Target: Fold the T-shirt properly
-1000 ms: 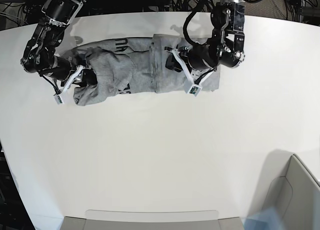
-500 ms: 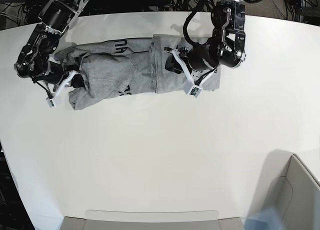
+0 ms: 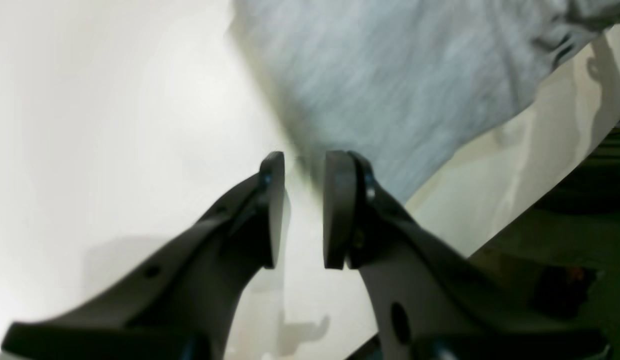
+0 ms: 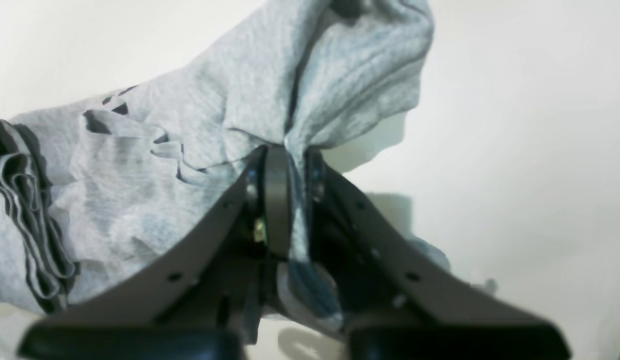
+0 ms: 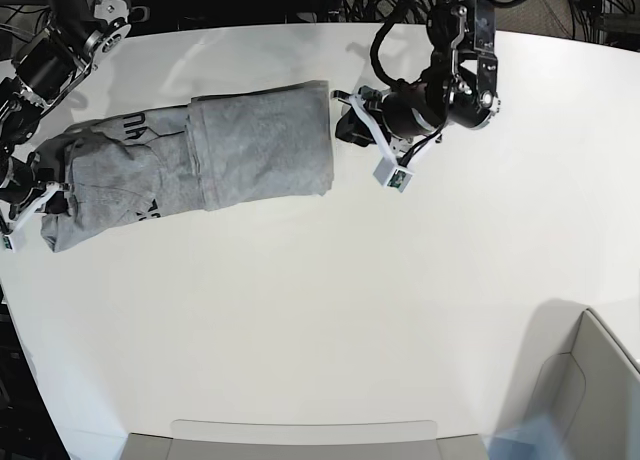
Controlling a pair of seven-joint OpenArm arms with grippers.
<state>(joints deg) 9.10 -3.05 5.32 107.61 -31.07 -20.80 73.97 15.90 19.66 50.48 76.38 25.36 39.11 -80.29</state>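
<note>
Right end effector (image 4: 287, 200) is pinched tight on the grey T-shirt (image 5: 200, 160) at the table's (image 5: 330, 310) left edge; left end effector (image 3: 302, 210) sits part-open, holding nothing.

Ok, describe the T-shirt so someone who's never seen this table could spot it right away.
On the big white table, look to the far left part in the base view. The T-shirt lies there as a long heather-grey bundle, partly folded, black lettering peeking out, its left end pinched in the right tool. It is the only cloth there.
</note>
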